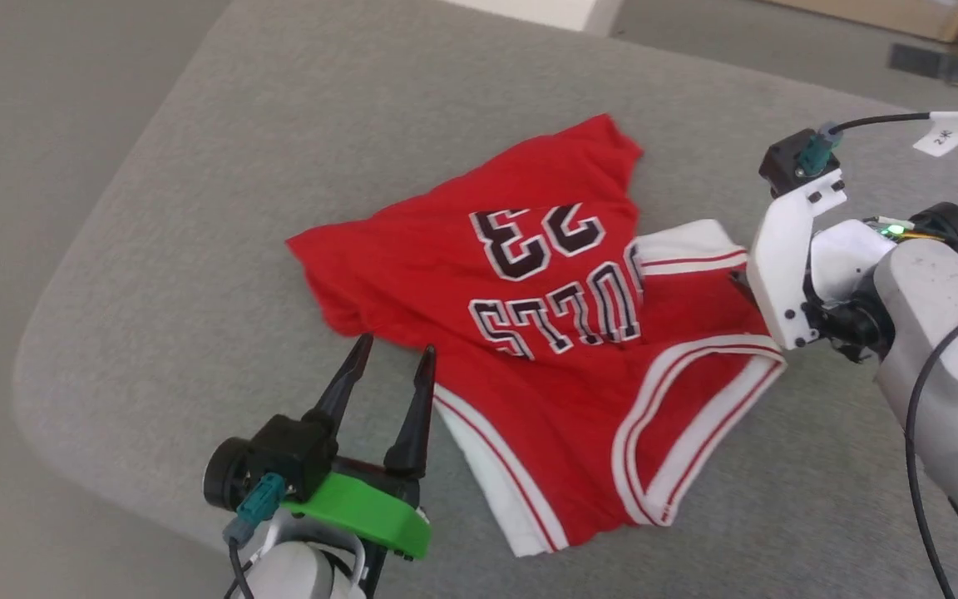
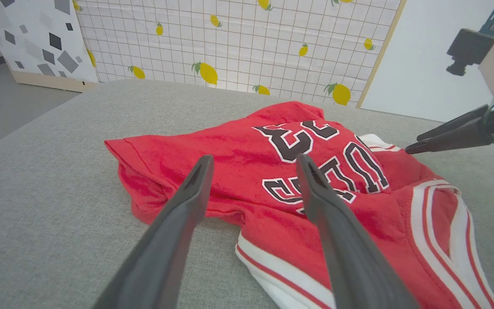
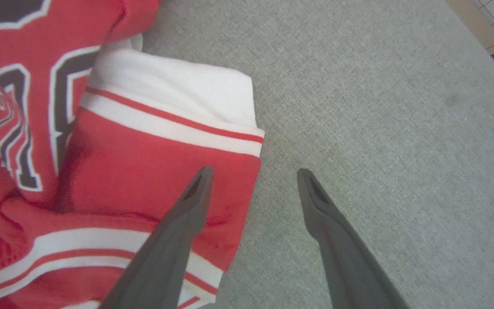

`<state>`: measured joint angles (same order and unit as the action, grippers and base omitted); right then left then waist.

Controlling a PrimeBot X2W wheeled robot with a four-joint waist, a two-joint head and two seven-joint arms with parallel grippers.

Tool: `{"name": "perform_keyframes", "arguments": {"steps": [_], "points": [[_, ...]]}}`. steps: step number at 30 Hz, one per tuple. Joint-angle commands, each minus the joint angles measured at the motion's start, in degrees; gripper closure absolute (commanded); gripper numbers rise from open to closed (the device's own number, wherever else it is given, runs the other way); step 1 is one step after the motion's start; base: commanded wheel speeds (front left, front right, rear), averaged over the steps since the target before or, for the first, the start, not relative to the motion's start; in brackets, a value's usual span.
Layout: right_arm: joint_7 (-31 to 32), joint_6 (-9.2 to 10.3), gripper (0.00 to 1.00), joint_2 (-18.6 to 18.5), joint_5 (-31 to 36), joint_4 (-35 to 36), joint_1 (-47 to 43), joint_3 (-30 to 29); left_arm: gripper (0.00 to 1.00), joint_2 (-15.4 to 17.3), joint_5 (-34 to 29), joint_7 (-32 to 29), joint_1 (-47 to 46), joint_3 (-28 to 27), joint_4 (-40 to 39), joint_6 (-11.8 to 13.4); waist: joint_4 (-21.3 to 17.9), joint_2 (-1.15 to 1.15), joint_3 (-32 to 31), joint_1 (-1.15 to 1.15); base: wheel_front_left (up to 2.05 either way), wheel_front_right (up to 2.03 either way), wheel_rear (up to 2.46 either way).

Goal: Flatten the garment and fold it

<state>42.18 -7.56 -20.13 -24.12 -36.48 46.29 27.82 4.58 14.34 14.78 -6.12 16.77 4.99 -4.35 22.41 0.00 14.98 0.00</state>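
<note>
The garment [image 1: 545,333] is a red jersey with a black "23" and white-trimmed lettering. It lies rumpled on the grey padded surface [image 1: 196,208], print upside down in the head view. One white sleeve [image 1: 496,491] points toward me and the other [image 1: 687,241] is folded by the right arm. My left gripper [image 1: 396,349] is open, its fingertips at the garment's near left edge [image 2: 165,201] with nothing between them. My right gripper [image 3: 254,171] is open at the garment's right side, one finger [image 3: 195,197] over the folded red cloth and the other over bare surface. The left wrist view also catches the right gripper [image 2: 412,144].
The surface's rounded corner [image 1: 38,366] and its edge drop to the floor on the left. A lemon-print grid panel [image 2: 230,43] stands behind the surface. A black cable [image 1: 920,399] runs along my right forearm.
</note>
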Motion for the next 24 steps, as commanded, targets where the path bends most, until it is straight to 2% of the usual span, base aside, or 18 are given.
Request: {"name": "perform_keyframes", "arguments": {"steps": [1,8,9,10,16,24], "points": [[-0.24,0.08,0.00,-0.13,0.34,-1.44,0.98,1.06,0.00,-0.47,-0.82,0.21,-0.99,-0.32,0.21,-0.36,3.36,0.00,2.24,0.00,0.00,0.00,0.00],[-1.64,0.08,0.00,0.37,-2.02,-7.68,1.48,6.74,0.00,-1.31,-1.39,0.21,-0.66,-1.61,0.71,-1.08,3.90,0.00,2.12,0.00,0.00,0.00,0.00],[-1.79,0.08,0.55,0.33,-2.53,-8.04,1.44,7.42,0.00,-1.36,-1.46,0.21,-0.63,-1.78,0.80,-1.15,3.75,0.00,2.07,0.00,0.00,0.00,0.00],[-2.13,0.08,1.00,0.25,-3.17,-8.33,1.44,8.25,0.00,-1.41,-1.57,0.21,-0.63,-2.00,0.93,-1.22,3.52,0.00,1.96,0.00,0.00,0.00,0.00],[-6.73,0.08,1.00,-0.98,-5.53,-9.61,2.95,10.00,0.00,-1.56,-2.19,0.21,-0.73,-3.27,1.26,-1.57,1.06,0.00,0.49,0.00,0.00,0.00,0.00],[-13.85,0.08,1.00,-4.04,-6.41,-11.35,2.94,6.18,0.00,-1.62,-2.89,0.21,1.06,-4.93,1.96,-2.01,-4.48,0.00,-4.30,0.00,0.00,0.00,0.00]]}}
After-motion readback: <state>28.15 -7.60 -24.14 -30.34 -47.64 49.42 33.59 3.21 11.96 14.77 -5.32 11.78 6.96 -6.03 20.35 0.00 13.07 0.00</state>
